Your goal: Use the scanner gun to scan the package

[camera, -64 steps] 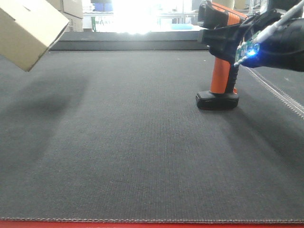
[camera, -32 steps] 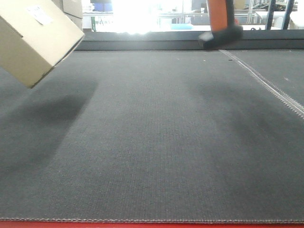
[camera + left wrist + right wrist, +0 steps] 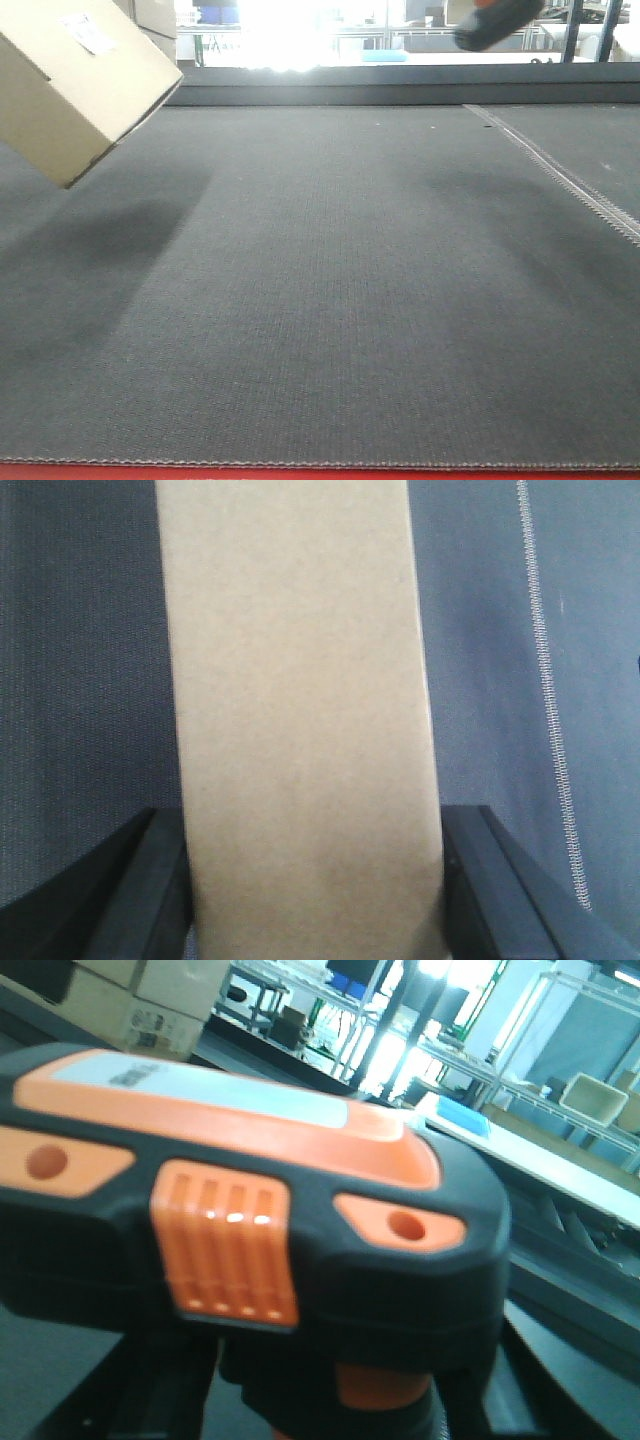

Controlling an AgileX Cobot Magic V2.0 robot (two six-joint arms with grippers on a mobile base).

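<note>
Tan package (image 3: 75, 95) pinched in left claw (image 3: 314, 885), white label (image 3: 88, 33) unreadable, right claw (image 3: 310, 1410) gripping scanner gun (image 3: 250, 1230)

Left gripper (image 3: 313, 818): two fingers (image 3: 150, 900) visible in wrist view, one at each lower corner. Matte black, blocky, flat-sided. Each has straight inner face and sloping bevelled outer flank, with thin lighter highlight along ridge where faces meet. Finger at right of view catches more light and reads dark grey; one at left is near-black, in shade. Surfaces smooth, plain.

Right gripper (image 3: 315, 1415): only dark blurred bars along bottom edge of its wrist view, black with slanted outlines. Finer detail unreadable.
</note>
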